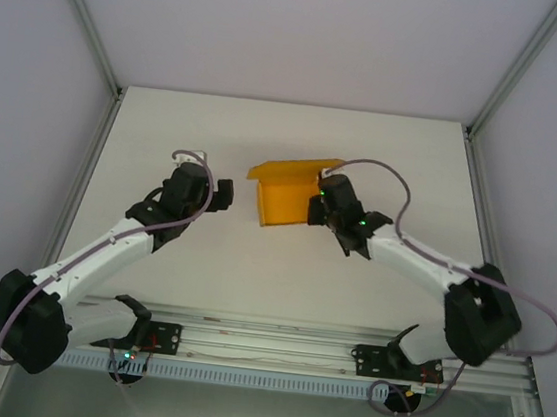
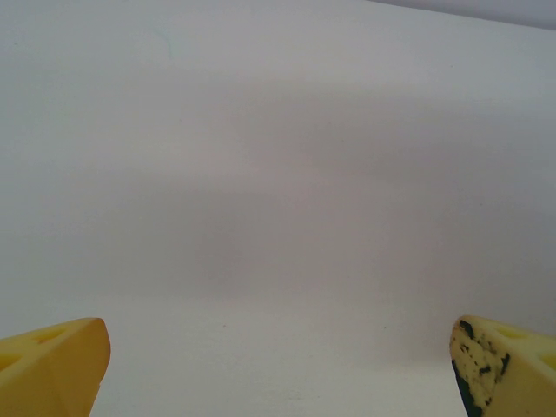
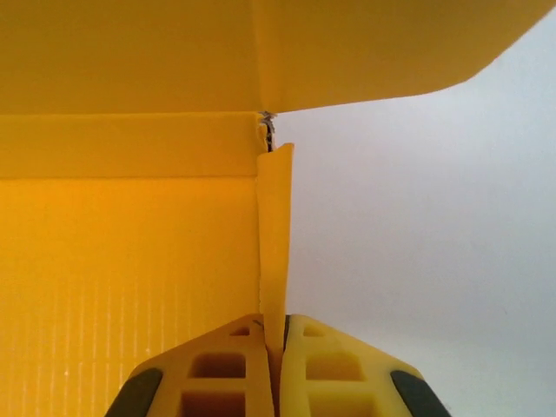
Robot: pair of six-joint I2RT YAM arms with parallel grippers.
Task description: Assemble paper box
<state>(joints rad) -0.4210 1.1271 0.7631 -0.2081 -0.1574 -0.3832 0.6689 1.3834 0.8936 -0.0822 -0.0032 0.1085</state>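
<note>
Starting at the left, the left gripper hangs over the bare table with its fingers spread wide and nothing between them, near the paper box but apart from it. The box is held up off the table, its far flap raised and leaning over. At its right edge the right gripper is pinched tight on a thin upright side wall, seen edge-on in the right wrist view. The step looks like carrying the lifted box by this wall. To do it well, the right arm should keep its pinch on the wall and hold the box steady, since the light card could swing. Bringing the free left gripper onto the left edge to brace the base would help.
</note>
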